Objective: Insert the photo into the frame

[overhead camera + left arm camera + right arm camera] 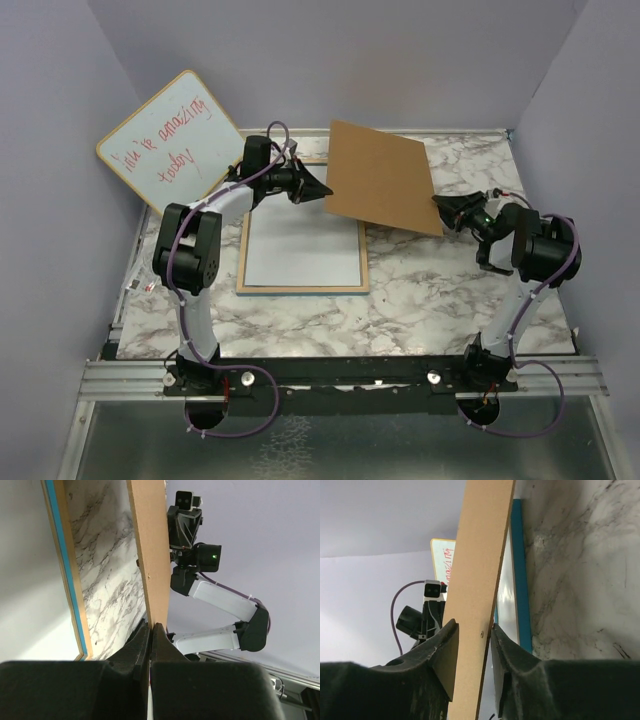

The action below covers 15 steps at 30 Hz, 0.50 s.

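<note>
The frame [300, 290] lies flat on the marble table with its pale wood back up; its blue front edge shows in the left wrist view [65, 555] and the right wrist view [520, 570]. A white sheet [300, 250] fills its opening; no balloon picture shows. The brown backing board [380, 175] hangs tilted in the air over the frame's far right corner. My left gripper [322, 188] is shut on the board's left edge [152, 540]. My right gripper [440, 205] is at the board's right corner, its jaws spread on either side of the board [480, 555].
The whiteboard [170, 140] with red handwriting leans against the back left wall. Grey walls close in the table on three sides. Bare marble lies to the right of the frame and in front of it.
</note>
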Each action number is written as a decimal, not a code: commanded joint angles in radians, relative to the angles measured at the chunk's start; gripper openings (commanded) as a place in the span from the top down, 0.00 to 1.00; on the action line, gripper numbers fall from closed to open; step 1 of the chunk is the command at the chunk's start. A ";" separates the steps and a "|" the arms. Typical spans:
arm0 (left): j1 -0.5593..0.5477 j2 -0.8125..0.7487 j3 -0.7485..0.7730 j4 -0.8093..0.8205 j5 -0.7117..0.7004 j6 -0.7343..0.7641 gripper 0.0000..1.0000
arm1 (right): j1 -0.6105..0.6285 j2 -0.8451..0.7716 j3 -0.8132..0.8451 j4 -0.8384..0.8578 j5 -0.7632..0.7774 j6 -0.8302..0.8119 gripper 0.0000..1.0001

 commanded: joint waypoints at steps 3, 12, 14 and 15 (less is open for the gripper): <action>0.000 -0.054 0.012 0.011 0.069 0.055 1.00 | 0.012 0.000 0.028 -0.039 -0.051 -0.059 0.77; 0.011 -0.113 0.033 -0.202 0.008 0.231 1.00 | 0.052 -0.056 -0.019 0.011 -0.066 -0.031 0.98; 0.020 -0.146 0.034 -0.287 -0.030 0.307 1.00 | 0.066 -0.075 -0.039 0.017 -0.066 -0.032 0.98; 0.024 -0.165 0.023 -0.306 -0.043 0.332 1.00 | 0.075 -0.085 -0.045 0.017 -0.066 -0.035 0.97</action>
